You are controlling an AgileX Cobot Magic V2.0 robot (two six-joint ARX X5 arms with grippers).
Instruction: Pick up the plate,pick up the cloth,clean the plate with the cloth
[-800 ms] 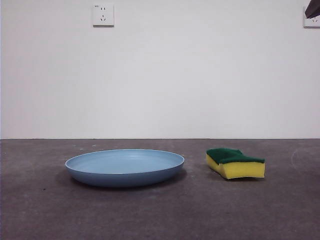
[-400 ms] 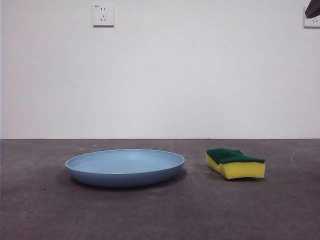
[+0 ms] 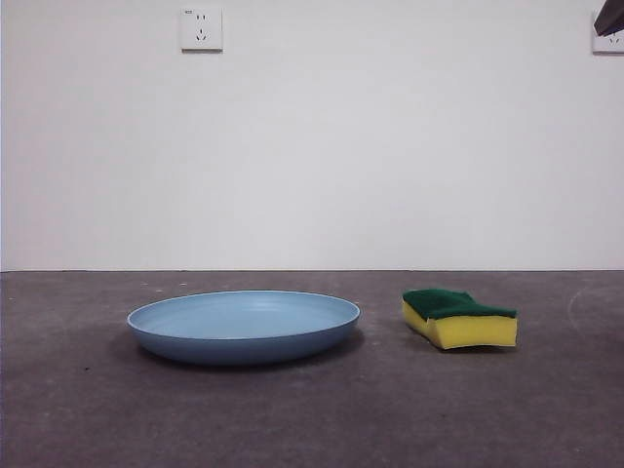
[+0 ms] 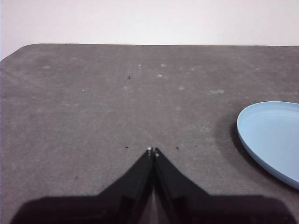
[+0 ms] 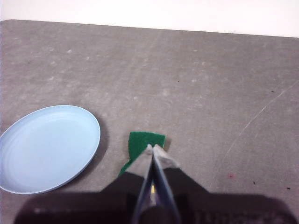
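Observation:
The light-blue plate lies flat on the dark table, left of centre in the front view. It also shows in the left wrist view and the right wrist view. The cloth, a yellow sponge with a green top, lies to the plate's right, apart from it. My left gripper is shut and empty, off to the plate's side. My right gripper is shut and empty, high above the sponge, which its jaws partly hide. A black arm tip shows at the top right corner.
The dark grey table ends at a white wall with a socket. The table's far edge and a rounded corner show in the left wrist view. A faint pale line marks the table beyond the sponge.

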